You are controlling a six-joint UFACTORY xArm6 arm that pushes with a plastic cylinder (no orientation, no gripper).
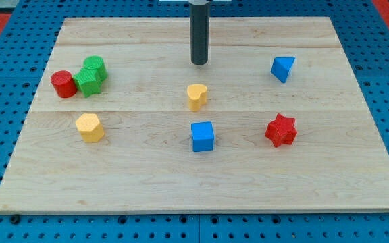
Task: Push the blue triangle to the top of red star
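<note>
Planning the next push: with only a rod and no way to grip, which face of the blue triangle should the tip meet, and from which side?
Meet the blue triangle's top face, coming from the view's top. It sits straight above the red star, so pushing downward closes the gap. My tip is now off to its left.

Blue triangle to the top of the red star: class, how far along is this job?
Done: the blue triangle already sits toward the view's top from the red star, well apart. In hand: my tip rests left of the triangle, touching nothing. Left: perhaps nudging it closer.
</note>
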